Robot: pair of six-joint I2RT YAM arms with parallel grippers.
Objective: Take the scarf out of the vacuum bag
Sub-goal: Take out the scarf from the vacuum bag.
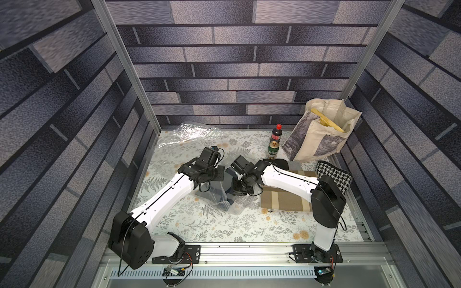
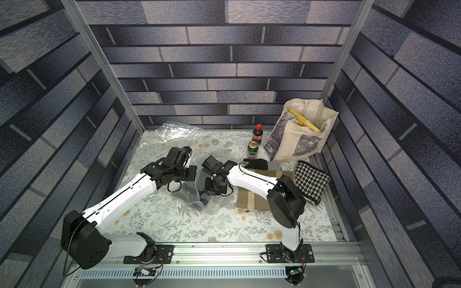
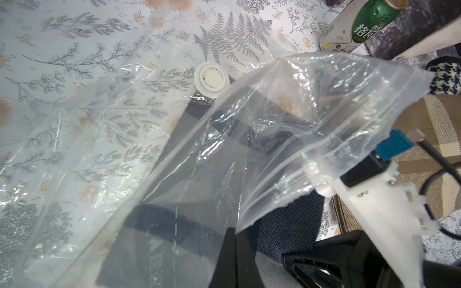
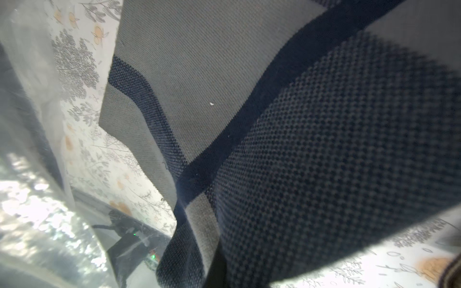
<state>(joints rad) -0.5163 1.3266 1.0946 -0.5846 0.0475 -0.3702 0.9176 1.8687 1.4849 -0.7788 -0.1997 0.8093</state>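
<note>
**1. Vacuum bag** [image 3: 311,99]. Clear and crinkled, it lies mid-frame in both top views, between your two arms. The valve cap [image 3: 211,79] rests flat on the tablecloth [image 1: 224,232]. The mouth end is lifted off the cloth, apparently to hold the opening agape.

**2. Left gripper** [image 3: 234,234]. At lower centre of the left wrist view, its fingers are pinched together on the bag's mouth edge. This looks like your anchor, so the plastic does not travel with the fabric.

**3. Scarf** [image 4: 199,74]. It is grey with navy bands. Part shows through the plastic inside the bag, and a navy end sits at the mouth, so it is only partly out.

**4. Right gripper** [image 1: 235,192]. It is closed, with the fingertips hidden under fabric that fills the right wrist view. The folds gather toward bottom centre of that view, so treat it as gripping the scarf for the pull.

**5. Bystanders, not yours to handle.**
- Upper right: tote [image 1: 321,134], bottle [image 1: 276,136] and can [image 1: 273,150].
- Under your right forearm: tan cloth [image 1: 282,202].
- Right edge: houndstooth cloth [image 1: 334,177].
- Upper left: spare bag [image 1: 192,131].
</note>
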